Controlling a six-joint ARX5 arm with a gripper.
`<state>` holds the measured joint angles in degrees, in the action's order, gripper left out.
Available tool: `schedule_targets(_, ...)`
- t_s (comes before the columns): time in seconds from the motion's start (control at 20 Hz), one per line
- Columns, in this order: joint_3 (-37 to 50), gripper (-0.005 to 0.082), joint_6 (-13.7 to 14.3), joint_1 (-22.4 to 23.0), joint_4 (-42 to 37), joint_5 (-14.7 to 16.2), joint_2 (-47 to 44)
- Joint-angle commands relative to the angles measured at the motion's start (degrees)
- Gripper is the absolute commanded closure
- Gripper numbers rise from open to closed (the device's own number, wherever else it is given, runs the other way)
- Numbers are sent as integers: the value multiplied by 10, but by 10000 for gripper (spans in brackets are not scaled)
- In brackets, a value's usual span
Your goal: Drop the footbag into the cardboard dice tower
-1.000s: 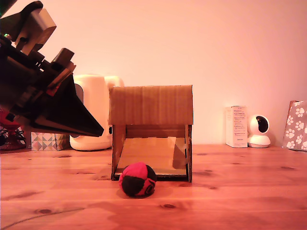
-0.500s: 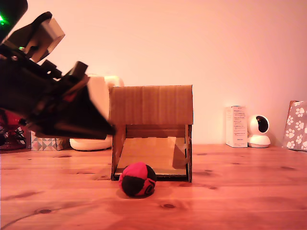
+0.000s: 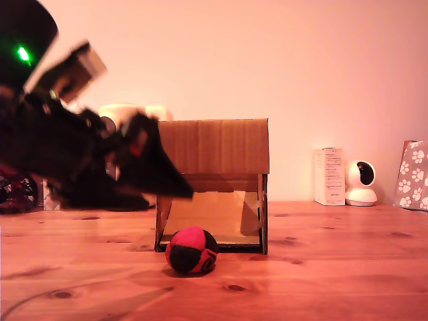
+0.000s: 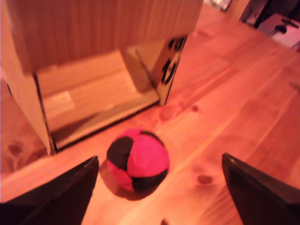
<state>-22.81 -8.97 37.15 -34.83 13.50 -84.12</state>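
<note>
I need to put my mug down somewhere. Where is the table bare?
Bare wood lies between the cardboard dice tower and the white box, and along the front edge at the exterior view's right. Crowded: around the footbag, where the open claw hangs.

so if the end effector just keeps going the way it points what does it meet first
Most likely the footbag: in the wrist view it lies between the open end effector fingers, just ahead, in front of the cardboard dice tower. Depth is hard to judge, so it might meet the table first.
</note>
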Motion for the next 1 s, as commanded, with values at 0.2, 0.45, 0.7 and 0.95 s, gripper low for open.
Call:
schedule_targets(0.2,-46,-14,5,2,-34,2,-95)
schedule_targets(0.45,-90,-10,5,2,-24,2,-169)
schedule_targets(0.7,-114,387,5,2,8,6,-194)
schedule_targets(0.95,-120,623,4,2,18,12,-192)
